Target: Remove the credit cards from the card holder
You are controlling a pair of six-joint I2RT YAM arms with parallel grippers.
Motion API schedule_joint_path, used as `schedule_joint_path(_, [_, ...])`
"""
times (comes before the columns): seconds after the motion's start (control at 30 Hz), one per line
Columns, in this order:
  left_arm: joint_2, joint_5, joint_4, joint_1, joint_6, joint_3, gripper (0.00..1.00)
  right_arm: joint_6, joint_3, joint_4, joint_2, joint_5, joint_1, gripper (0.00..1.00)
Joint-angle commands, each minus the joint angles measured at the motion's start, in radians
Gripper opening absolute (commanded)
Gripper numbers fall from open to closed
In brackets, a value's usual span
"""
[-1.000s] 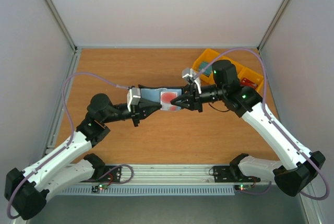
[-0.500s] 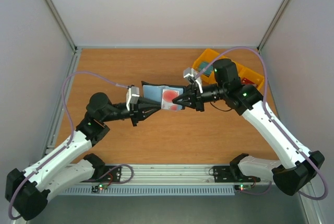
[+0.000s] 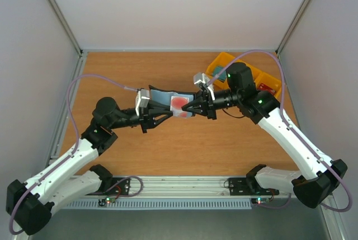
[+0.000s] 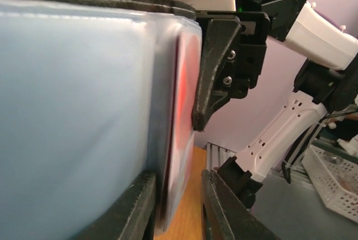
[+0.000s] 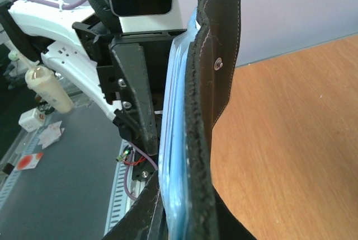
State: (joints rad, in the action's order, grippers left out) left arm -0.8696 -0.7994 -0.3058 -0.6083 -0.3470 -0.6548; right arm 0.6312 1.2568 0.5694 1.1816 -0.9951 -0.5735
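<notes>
The holder [image 3: 164,98] has tilted up; left gripper [image 3: 159,118] parts around it, right gripper [image 3: 188,111] pinches it. Next: regrip, draw the card [image 3: 179,103] out.

The top camera looked down from above and behind, far enough back to take in the whole table [image 3: 184,150], with the left tool [image 3: 164,116] and right tool [image 3: 188,111] at frame centre either side of the card holder [image 3: 163,98]. The left wrist camera sat close against that holder, facing the right arm [image 4: 313,22]. The right wrist camera, equally close, faced back at the left arm [image 5: 50,22], with the table at the right. All three views shared the holder.
</notes>
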Motion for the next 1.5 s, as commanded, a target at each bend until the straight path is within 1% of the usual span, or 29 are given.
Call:
schedule_joint_path(0.0, [-0.009, -0.009, -0.040, -0.007, -0.019, -0.039, 0.14, 0.051, 0.024, -0.011, 0.004, -0.067, -0.043, 0.01])
schedule_joint_path(0.03, [-0.008, -0.013, -0.042, -0.007, -0.009, -0.040, 0.06, 0.053, 0.026, -0.011, 0.010, -0.065, -0.043, 0.01])
schedule_joint_path(0.07, [-0.006, -0.017, -0.042, -0.006, -0.003, -0.039, 0.01, 0.062, 0.028, -0.006, 0.015, -0.066, -0.042, 0.02])
schedule_joint_path(0.17, [0.003, -0.033, -0.047, -0.008, 0.013, -0.037, 0.00, 0.091, 0.033, 0.024, 0.025, -0.057, -0.043, 0.04])
schedule_joint_path(0.33, [0.030, -0.010, -0.049, -0.007, 0.027, -0.022, 0.00, 0.087, 0.019, 0.044, 0.006, -0.047, -0.013, 0.23])
schedule_joint_path(0.4, [0.038, 0.005, -0.058, -0.006, 0.019, -0.015, 0.00, 0.068, -0.003, 0.031, -0.007, -0.079, 0.016, 0.30])
schedule_joint_path(0.43, [0.041, 0.010, -0.063, -0.005, 0.019, -0.013, 0.00, 0.054, -0.012, 0.020, -0.014, -0.099, 0.028, 0.32])
schedule_joint_path(0.67, [0.045, 0.001, -0.075, 0.002, 0.023, -0.008, 0.00, 0.048, -0.023, 0.035, -0.031, -0.111, 0.049, 0.34])
schedule_joint_path(0.7, [0.047, -0.001, -0.074, 0.002, 0.025, -0.006, 0.00, 0.050, -0.022, 0.042, -0.031, -0.110, 0.054, 0.33])
schedule_joint_path(0.73, [0.049, -0.001, -0.072, 0.003, 0.025, -0.005, 0.00, 0.055, -0.020, 0.050, -0.033, -0.110, 0.057, 0.29])
schedule_joint_path(0.8, [0.051, 0.000, -0.069, 0.003, 0.025, -0.004, 0.00, 0.062, -0.012, 0.068, -0.030, -0.111, 0.062, 0.17])
schedule_joint_path(0.83, [0.052, -0.001, -0.066, 0.004, 0.025, -0.004, 0.00, 0.067, -0.010, 0.077, -0.031, -0.113, 0.065, 0.14])
schedule_joint_path(0.87, [0.053, -0.003, -0.063, 0.004, 0.026, -0.005, 0.00, 0.074, -0.008, 0.086, -0.034, -0.114, 0.070, 0.14])
schedule_joint_path(0.93, [0.057, -0.016, -0.060, 0.007, 0.031, -0.009, 0.00, 0.089, -0.007, 0.114, -0.041, -0.113, 0.090, 0.17])
schedule_joint_path(1.0, [0.062, -0.027, -0.056, 0.008, 0.038, -0.012, 0.00, 0.094, -0.006, 0.138, -0.050, -0.117, 0.117, 0.28])
schedule_joint_path(1.03, [0.062, -0.032, -0.053, 0.010, 0.039, -0.014, 0.00, 0.096, -0.002, 0.152, -0.051, -0.120, 0.123, 0.31])
schedule_joint_path(1.1, [0.064, -0.034, -0.052, 0.010, 0.043, -0.014, 0.00, 0.092, 0.006, 0.164, -0.049, -0.128, 0.124, 0.32])
schedule_joint_path(1.23, [0.053, -0.038, -0.075, 0.010, 0.046, -0.013, 0.00, 0.021, -0.006, 0.095, -0.047, -0.138, 0.124, 0.25])
schedule_joint_path(1.27, [0.050, -0.038, -0.079, 0.010, 0.044, -0.015, 0.00, 0.000, -0.014, 0.066, -0.048, -0.147, 0.124, 0.27])
schedule_joint_path(1.37, [0.044, -0.039, -0.077, 0.010, 0.043, -0.019, 0.00, -0.044, -0.039, -0.011, -0.048, -0.191, 0.117, 0.41])
schedule_joint_path(1.4, [0.042, -0.038, -0.077, 0.010, 0.042, -0.019, 0.00, -0.051, -0.041, -0.024, -0.046, -0.189, 0.109, 0.43])
schedule_joint_path(1.47, [0.040, -0.035, -0.077, 0.009, 0.038, -0.019, 0.00, -0.052, -0.039, -0.026, -0.038, -0.157, 0.080, 0.42])
